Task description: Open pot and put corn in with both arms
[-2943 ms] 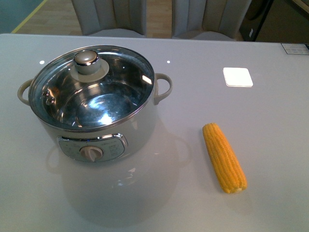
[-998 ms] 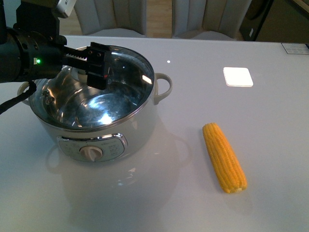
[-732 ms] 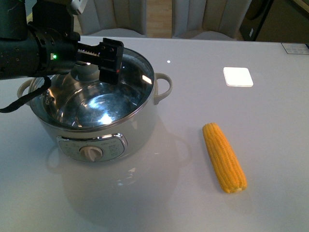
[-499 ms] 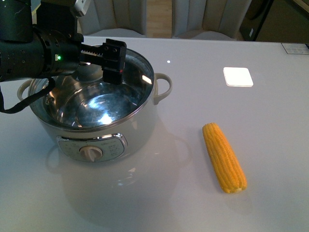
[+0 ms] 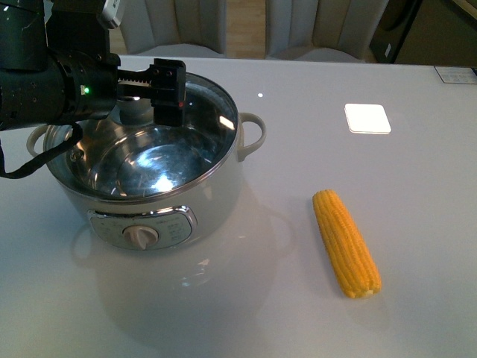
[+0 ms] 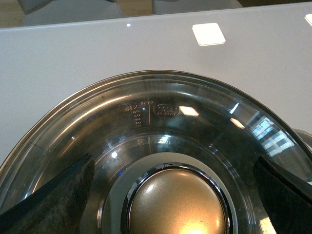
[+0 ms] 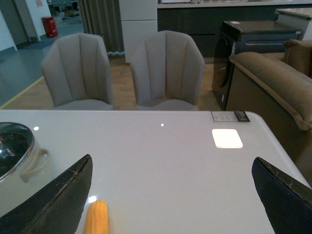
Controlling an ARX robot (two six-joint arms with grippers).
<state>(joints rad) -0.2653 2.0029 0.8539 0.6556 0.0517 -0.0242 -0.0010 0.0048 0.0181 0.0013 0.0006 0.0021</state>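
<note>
Bulky black left arm (image 5: 41, 89), green indicator light (image 5: 86, 90), looping black cable (image 5: 39, 158)

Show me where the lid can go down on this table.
Bare table lies between pot and corn, and along the near edge in front of both. More room behind the corn, up to the white square. Crowded over the pot, where the left pincer straddles the lid knob.

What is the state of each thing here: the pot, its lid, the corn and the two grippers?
pot: closed.
lid: seated on the pot, knob not gripped.
corn: lying on the table, apart from the pot.
left gripper: open, straddling the knob.
right gripper: open, empty.
</note>
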